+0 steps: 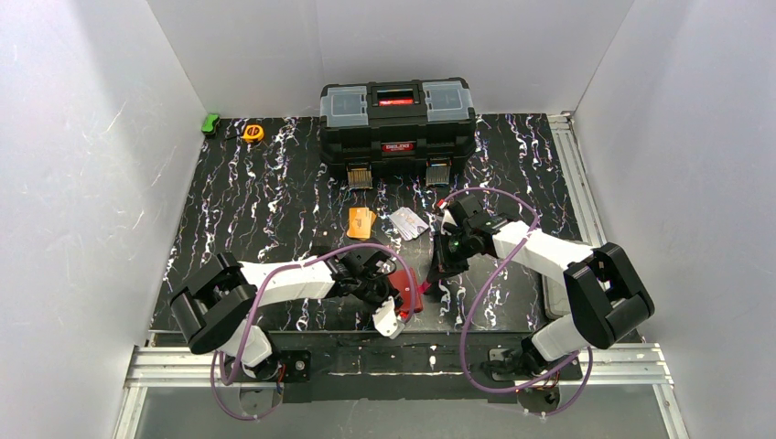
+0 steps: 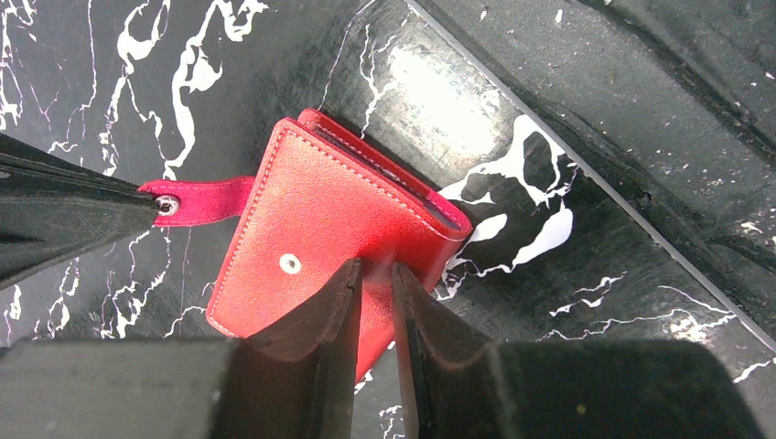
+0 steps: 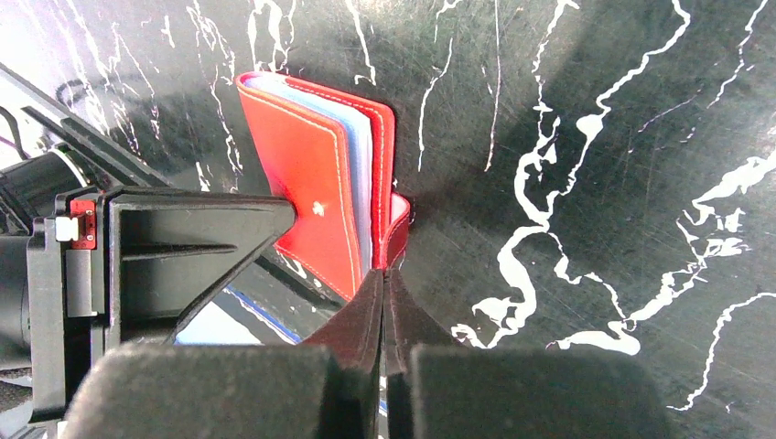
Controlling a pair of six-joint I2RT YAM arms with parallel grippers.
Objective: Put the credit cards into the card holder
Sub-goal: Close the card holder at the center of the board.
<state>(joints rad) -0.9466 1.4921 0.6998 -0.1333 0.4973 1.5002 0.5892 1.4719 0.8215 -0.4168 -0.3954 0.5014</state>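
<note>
The red card holder (image 1: pixel 409 283) stands partly open near the front middle of the table. My left gripper (image 1: pixel 400 294) is slightly open, with the fingertips against the face of its cover (image 2: pixel 320 210). My right gripper (image 1: pixel 439 272) is shut on its snap tab (image 3: pixel 395 229); the jaws meet at the tab (image 3: pixel 384 273). Greyish clear pockets (image 3: pixel 363 165) show between the covers. The tab's stud (image 2: pixel 167 205) sits at the right fingertip (image 2: pixel 110 212). Orange credit cards (image 1: pixel 361 222) and whitish-grey credit cards (image 1: pixel 409 222) lie behind, untouched.
A big black toolbox (image 1: pixel 397 123) stands at the back middle. A yellow tape measure (image 1: pixel 253 133) and a green object (image 1: pixel 210 123) lie at the back left. White walls enclose the table; a metal rail (image 1: pixel 393 361) runs along the near edge.
</note>
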